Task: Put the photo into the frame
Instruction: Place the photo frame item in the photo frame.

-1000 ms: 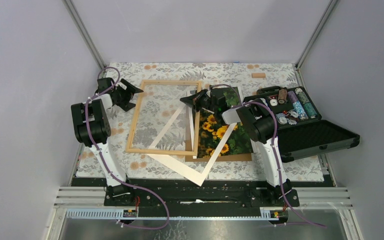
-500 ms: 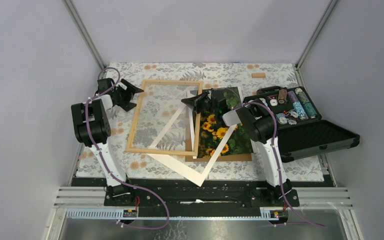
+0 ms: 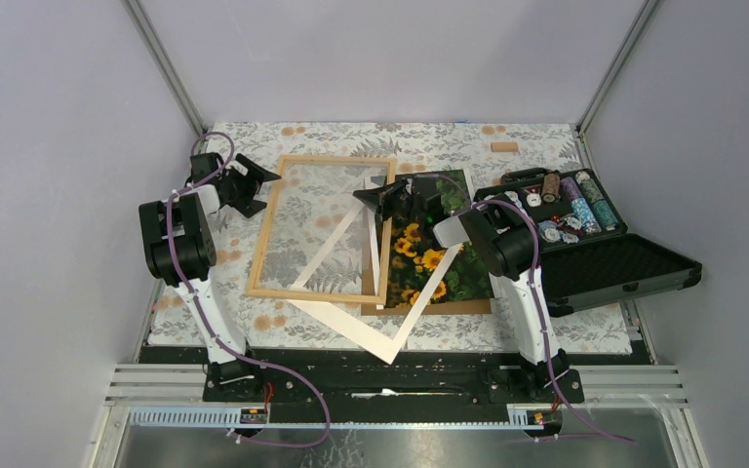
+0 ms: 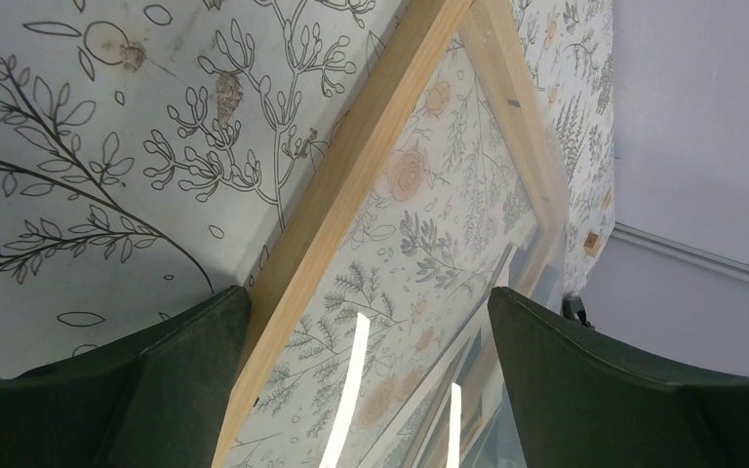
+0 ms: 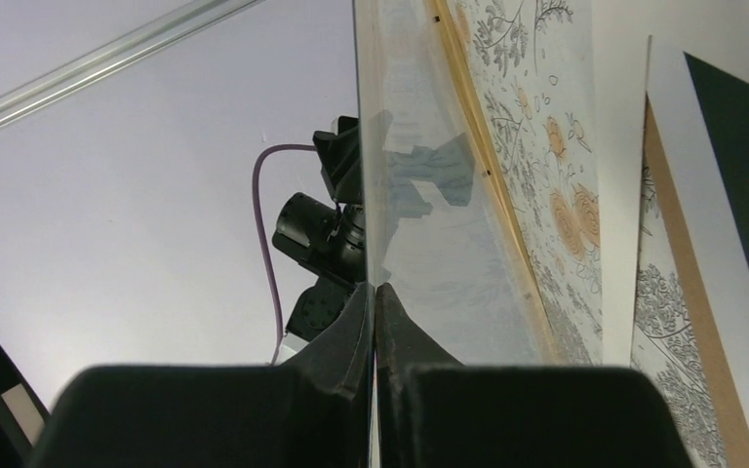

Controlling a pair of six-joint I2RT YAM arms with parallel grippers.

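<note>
The light wooden frame (image 3: 265, 229) lies flat left of centre. The sunflower photo (image 3: 429, 258) lies to its right on a brown backing board (image 3: 449, 307). My right gripper (image 3: 369, 195) is shut on the edge of the clear pane (image 5: 429, 195) over the frame's right rail; in the right wrist view the fingers (image 5: 375, 292) pinch the thin sheet edge-on. My left gripper (image 3: 265, 180) is open at the frame's far left corner. In the left wrist view (image 4: 366, 302) its fingers straddle the wooden rail (image 4: 351, 185), one outside it and one over the pane.
A white mat (image 3: 351, 327) lies askew across the frame's near right corner and the photo. An open black case (image 3: 605, 263) of poker chips stands at the right. A small wooden block (image 3: 504, 147) lies at the back right.
My right wrist has shifted slightly left with the pane still pinched. The left arm, frame and photo have not moved.
</note>
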